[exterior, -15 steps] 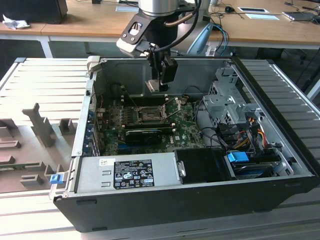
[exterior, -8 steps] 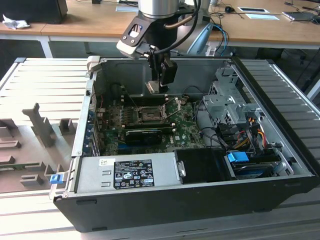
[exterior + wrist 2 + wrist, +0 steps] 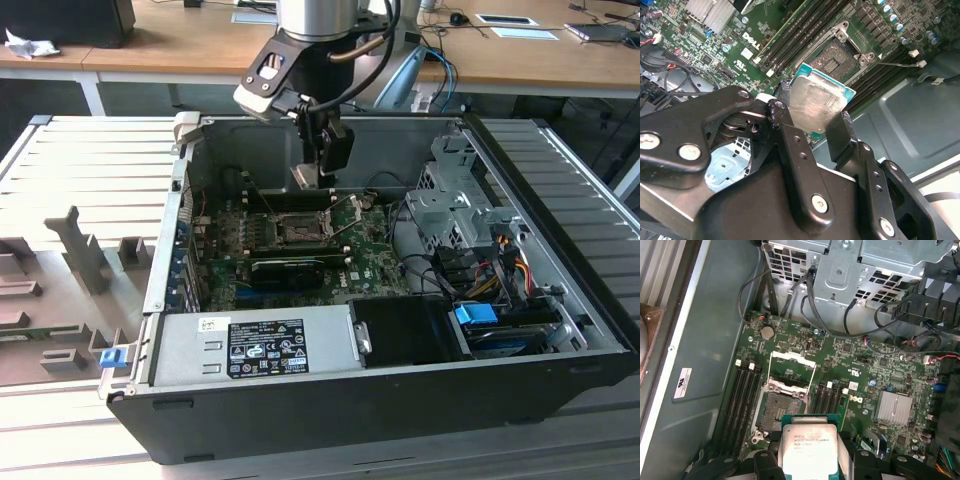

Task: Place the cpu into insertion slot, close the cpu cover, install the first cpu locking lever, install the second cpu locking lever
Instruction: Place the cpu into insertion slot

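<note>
My gripper (image 3: pixel 318 175) hangs inside the open computer case, shut on the cpu (image 3: pixel 305 177). The cpu (image 3: pixel 817 102) is a flat square chip with a silver-grey metal face and a green edge, pinched by its sides between the black fingers (image 3: pixel 785 120). It hovers above the motherboard, just short of the insertion slot (image 3: pixel 778 409), a square black socket with a metal rim. The slot (image 3: pixel 839 56) lies uncovered, with nothing in it. The cpu cover (image 3: pixel 792 357), a thin metal frame, is swung open to the slot's right in the exterior view. A thin locking lever (image 3: pixel 349 212) stands raised beside the slot.
Black memory slots (image 3: pixel 742 395) flank the socket. A long black graphics card (image 3: pixel 290 270) lies nearer the exterior camera, with the power supply (image 3: pixel 260 345) nearer still. A metal drive cage (image 3: pixel 455 200) and loose cables (image 3: pixel 790 295) crowd the exterior view's right. The case wall (image 3: pixel 705 350) runs close by.
</note>
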`<state>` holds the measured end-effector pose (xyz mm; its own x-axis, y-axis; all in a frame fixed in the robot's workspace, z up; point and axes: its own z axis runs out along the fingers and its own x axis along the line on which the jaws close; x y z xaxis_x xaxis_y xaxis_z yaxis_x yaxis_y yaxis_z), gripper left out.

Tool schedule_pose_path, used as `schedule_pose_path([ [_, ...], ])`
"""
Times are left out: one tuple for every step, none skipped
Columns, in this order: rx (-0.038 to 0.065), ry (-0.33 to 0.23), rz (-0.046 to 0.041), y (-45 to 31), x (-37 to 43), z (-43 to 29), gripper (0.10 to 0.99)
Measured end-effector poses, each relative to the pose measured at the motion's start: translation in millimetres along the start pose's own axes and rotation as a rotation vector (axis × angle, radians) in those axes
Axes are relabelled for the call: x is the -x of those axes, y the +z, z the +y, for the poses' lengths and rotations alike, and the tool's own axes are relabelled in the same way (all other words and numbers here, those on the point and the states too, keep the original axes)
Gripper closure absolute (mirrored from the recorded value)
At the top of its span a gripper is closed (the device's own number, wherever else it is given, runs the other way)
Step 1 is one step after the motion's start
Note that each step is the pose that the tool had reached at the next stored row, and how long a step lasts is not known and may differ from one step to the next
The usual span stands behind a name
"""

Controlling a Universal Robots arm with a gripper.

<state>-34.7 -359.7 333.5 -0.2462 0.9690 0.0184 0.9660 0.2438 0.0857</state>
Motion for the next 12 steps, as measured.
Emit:
schedule_pose_path([
  [0.000,0.000,0.0000,0.3,0.0,0.0,0.557],
  [0.000,0.000,0.0000,0.5,0.0,0.0,0.557],
  [0.000,0.000,-0.0001,0.8,0.0,-0.1,0.557],
  [0.000,0.000,0.0000,1.0,0.0,-0.1,0.557],
  [0.000,0.000,0.0000,1.5,0.0,-0.1,0.557],
  [0.000,0.000,0.0001,1.9,0.0,-0.1,0.557],
  [0.000,0.000,0.0001,2.2,0.0,-0.2,0.557],
  [0.000,0.000,0.0000,2.3,0.1,-0.2,0.557],
  [0.000,0.000,0.0000,2.6,0.1,-0.2,0.557],
  [0.000,0.000,0.0001,3.0,0.1,-0.2,0.557],
  [0.000,0.000,0.0002,3.4,0.1,-0.3,0.557],
  [0.000,0.000,0.0001,3.9,0.1,-0.3,0.557],
])
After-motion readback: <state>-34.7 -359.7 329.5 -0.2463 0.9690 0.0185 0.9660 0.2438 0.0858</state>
